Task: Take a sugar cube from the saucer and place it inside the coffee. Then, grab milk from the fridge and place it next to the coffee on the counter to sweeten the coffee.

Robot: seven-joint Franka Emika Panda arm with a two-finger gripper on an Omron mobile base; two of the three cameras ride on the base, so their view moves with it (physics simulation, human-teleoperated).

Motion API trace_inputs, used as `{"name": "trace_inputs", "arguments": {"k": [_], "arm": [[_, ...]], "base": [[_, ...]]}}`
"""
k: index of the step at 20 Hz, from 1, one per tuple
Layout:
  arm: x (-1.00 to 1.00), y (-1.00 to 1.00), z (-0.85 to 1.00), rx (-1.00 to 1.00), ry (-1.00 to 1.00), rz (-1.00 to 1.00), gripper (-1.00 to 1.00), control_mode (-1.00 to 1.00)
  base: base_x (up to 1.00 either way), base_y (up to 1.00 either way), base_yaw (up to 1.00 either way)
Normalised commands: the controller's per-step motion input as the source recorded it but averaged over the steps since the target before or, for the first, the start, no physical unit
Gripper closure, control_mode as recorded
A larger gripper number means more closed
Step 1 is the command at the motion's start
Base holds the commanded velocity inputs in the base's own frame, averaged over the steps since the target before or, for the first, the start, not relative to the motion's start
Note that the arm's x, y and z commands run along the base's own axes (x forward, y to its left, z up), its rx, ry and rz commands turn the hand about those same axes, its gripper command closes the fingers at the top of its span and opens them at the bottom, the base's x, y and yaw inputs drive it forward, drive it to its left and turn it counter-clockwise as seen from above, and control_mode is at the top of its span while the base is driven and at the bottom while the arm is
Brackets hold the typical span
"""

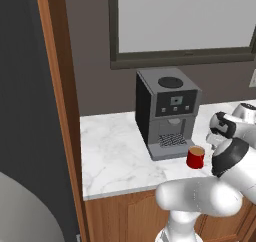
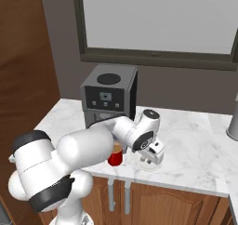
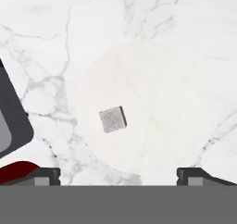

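Observation:
In the hand view a small grey sugar cube lies left of centre on the round white saucer, which rests on the marble counter. My gripper hangs straight above the saucer, open, its fingertips wide apart with nothing between them. The coffee, a small red cup with brown liquid, stands in front of the coffee machine, just left of the saucer. From the right base view the gripper hovers close over the saucer, beside the cup. The milk is out of view.
A dark grey boxy coffee machine stands on the counter behind the cup. The dark fridge and a wooden panel rise at the left. A metal object sits at the far right. Brown cabinets run below.

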Motion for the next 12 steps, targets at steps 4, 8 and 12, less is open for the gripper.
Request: {"name": "trace_inputs", "arguments": {"k": [4, 8, 12], "arm": [[0.02, -0.20, -0.06, 0.03, 0.00, 0.00, -1.00, -1.00], [0.00, 0.00, -0.16, 0.00, 0.00, 0.00, -1.00, -1.00], [0.00, 0.00, -0.09, 0.00, 0.00, -0.01, -1.00, -1.00]], "base": [[0.00, 0.00, 0.00], [0.00, 0.00, 0.00], [0.00, 0.00, 0.00]]}}
